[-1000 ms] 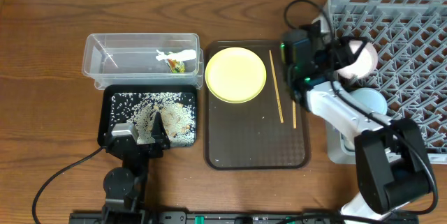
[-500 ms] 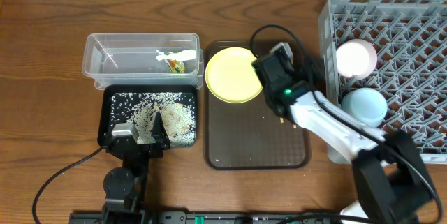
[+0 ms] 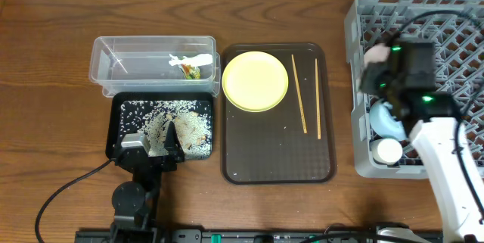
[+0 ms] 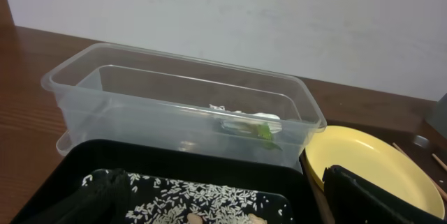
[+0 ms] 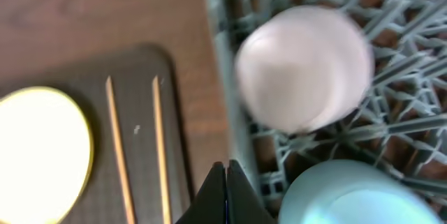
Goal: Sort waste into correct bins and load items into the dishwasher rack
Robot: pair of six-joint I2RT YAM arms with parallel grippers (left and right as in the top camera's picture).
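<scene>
Loading step, partly done. The pink bowl (image 5: 304, 67), blue bowl (image 5: 335, 196) and white cup (image 3: 388, 151) sat in the grey rack (image 3: 454, 16) at the right of the overhead frame. The yellow plate (image 3: 255, 81) and two chopsticks (image 3: 299, 93) lay on the brown tray (image 3: 272, 152) at centre.

Waste looked sorted: wrapper (image 3: 190, 66) in the clear tub (image 3: 128, 65) upper left, rice (image 3: 162, 108) in the black tray (image 3: 121, 122) below it.

Right gripper (image 5: 225, 182) hung over the rack's left edge, between the two bowls, fingers pressed together with nothing between them. Left gripper (image 4: 223, 189) hung high at the black tray, fingers apart, idle.

Next move, as I judge it: the right arm must cross left to the brown tray, spread its fingers and pinch a chopstick or the plate rim. The sticks lie flat and thin, so the pinch needs care.

Against half a second earlier, the right arm had swung from over the brown tray, beside the plate, out to the rack — plate and chopsticks unmoved.
</scene>
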